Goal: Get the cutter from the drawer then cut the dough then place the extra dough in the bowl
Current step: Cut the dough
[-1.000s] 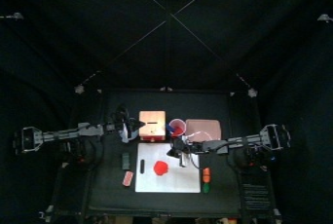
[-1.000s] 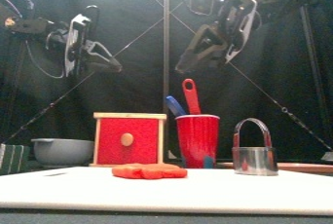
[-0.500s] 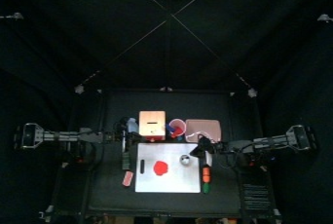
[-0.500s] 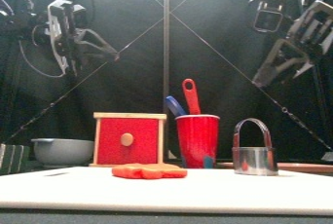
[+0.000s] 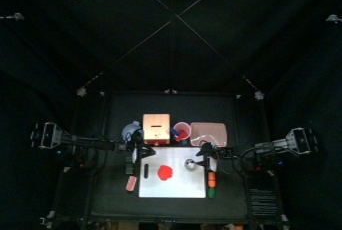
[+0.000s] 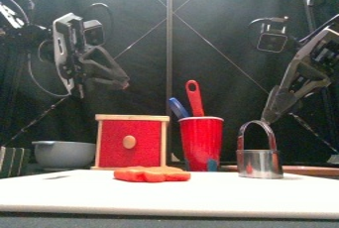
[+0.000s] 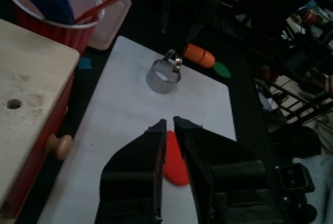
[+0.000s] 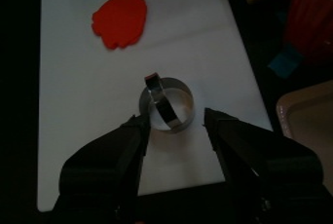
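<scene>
While both arms hang above the table, the metal cutter [image 6: 260,153] stands on the white cutting board [image 5: 181,186] near its right edge, apart from the red dough [image 6: 151,174] mid-board. The right gripper [image 8: 176,119] is spread wide and empty, and the left gripper [image 7: 168,123] has its jaws nearly together, also empty.

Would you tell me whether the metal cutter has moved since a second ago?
No. The metal cutter still stands on the white cutting board, just right of the red cup.
</scene>
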